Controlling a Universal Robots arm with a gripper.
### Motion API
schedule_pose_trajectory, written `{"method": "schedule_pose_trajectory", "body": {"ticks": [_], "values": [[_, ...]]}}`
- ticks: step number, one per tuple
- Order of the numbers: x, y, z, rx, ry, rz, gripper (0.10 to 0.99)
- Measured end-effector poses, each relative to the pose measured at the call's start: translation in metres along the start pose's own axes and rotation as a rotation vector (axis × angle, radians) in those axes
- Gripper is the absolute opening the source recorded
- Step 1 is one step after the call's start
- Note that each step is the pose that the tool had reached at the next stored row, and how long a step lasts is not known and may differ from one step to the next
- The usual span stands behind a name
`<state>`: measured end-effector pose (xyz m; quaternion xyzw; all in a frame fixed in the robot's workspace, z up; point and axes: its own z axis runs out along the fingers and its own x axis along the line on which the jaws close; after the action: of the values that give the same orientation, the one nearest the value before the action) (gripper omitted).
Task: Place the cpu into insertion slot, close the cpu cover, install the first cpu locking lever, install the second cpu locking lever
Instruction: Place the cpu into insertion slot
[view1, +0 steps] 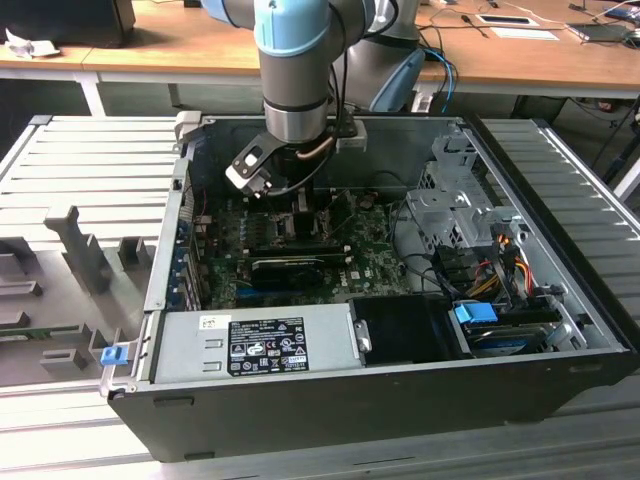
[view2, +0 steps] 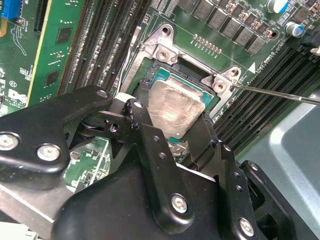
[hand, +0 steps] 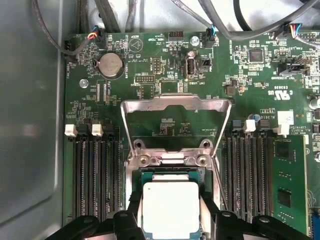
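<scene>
While the tool (hand: 170, 200) hangs low over the board (hand: 150, 60) inside the case (view1: 400, 400), its fingers (hand: 134, 207) bear on two opposite edges of the cpu (hand: 170, 212), pinching it. Directly under the fingertips, the cpu lies in the slot (hand: 145, 160); full seating cannot be confirmed. Just beyond the tool, the cover (hand: 177, 102) stands swung open off the slot.

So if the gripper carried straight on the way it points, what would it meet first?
The gripper points at the cpu, which lies at the insertion slot; the cpu comes first. Depth is unclear, so I cannot tell whether the chip is already seated.
</scene>
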<state>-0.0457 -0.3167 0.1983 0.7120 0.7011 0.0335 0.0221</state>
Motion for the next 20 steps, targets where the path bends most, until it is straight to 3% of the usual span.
{"method": "schedule_pose_trajectory", "body": {"ticks": [9,10,15,17,19,20], "values": [[-0.0010,0.0000,0.0014,0.000,0.0004,0.001,0.549],[-0.0011,-0.0001,0.0013,0.000,0.0000,0.001,0.616],[-0.0010,0.0004,-0.0045,0.000,0.0001,0.001,0.616],[-0.0010,0.0008,-0.0094,0.002,0.0001,0.001,0.596],[-0.0009,0.0011,-0.0139,0.004,0.0000,0.001,0.471],[-0.0008,0.0012,-0.0153,0.004,-0.0001,0.001,0.471]]}}
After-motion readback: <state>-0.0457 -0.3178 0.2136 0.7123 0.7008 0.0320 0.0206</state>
